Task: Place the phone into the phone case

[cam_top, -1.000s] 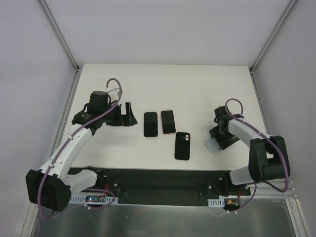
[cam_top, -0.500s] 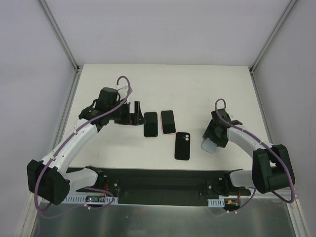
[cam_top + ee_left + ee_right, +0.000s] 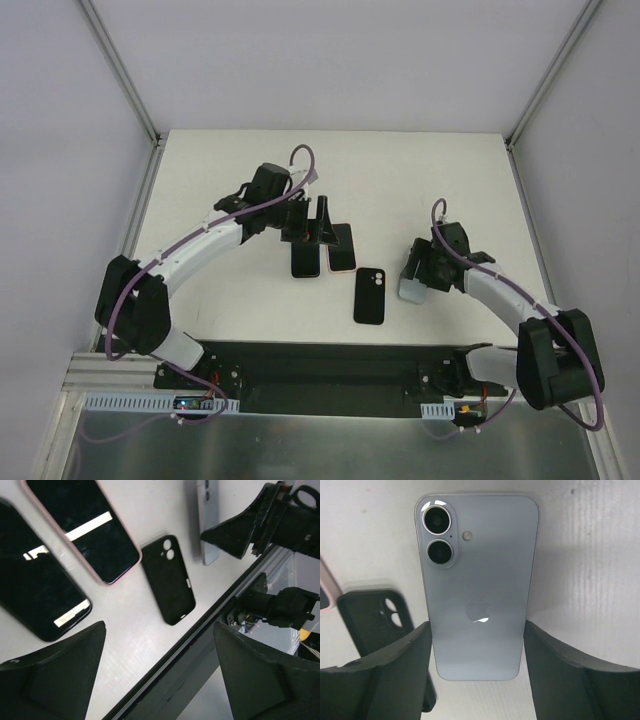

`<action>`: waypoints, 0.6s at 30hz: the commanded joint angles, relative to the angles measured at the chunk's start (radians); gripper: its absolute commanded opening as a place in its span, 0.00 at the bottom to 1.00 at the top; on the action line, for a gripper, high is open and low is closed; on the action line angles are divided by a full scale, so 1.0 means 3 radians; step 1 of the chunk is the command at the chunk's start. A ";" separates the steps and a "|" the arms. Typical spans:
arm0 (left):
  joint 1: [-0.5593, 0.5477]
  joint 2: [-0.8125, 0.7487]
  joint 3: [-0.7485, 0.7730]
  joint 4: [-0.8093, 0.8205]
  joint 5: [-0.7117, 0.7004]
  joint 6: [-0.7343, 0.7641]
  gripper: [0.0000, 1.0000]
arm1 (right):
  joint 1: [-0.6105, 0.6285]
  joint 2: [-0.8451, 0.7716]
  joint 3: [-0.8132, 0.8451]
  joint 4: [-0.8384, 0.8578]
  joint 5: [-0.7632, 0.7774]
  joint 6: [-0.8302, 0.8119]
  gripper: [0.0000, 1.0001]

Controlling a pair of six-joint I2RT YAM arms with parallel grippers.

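Top view: the phone case (image 3: 369, 296) lies flat on the table (image 3: 420, 170), camera cutout at its far end, nothing in it. The right gripper (image 3: 420, 272) is just right of the case, jaws clamped on the long edges of the light-blue phone (image 3: 410, 288). Phone is near the case but not touching it. Can't tell if its low end rests on the table. The left gripper (image 3: 312, 226) hangs far-left of the case, over two phones lying side by side. The pink-rimmed phone (image 3: 343, 254) is the one nearer the case and the black phone (image 3: 305, 262) is beyond it.

Left wrist: left gripper (image 3: 159, 629) jaws wide apart, nothing between them. Case (image 3: 169, 580) is straight ahead. The pink-rimmed phone (image 3: 82, 530) sits just left of the case and the black one (image 3: 40, 600) further left, both screen up. The blue phone (image 3: 210, 525) shows edge-on right of the case, in the right gripper's fingers (image 3: 235, 532).

Right wrist: blue phone (image 3: 477, 580) back side up, two lenses at the top left. Fingers (image 3: 395, 675) press both its long edges. Case (image 3: 372, 622) is left of it with a gap between them. A sliver of pink rim (image 3: 325, 587) shows past the case.
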 commanded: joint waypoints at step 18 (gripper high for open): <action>-0.0337 0.1101 0.0865 0.0991 0.0782 -0.0529 0.78 | 0.0275 -0.0844 -0.0152 0.0711 -0.0897 -0.0479 0.31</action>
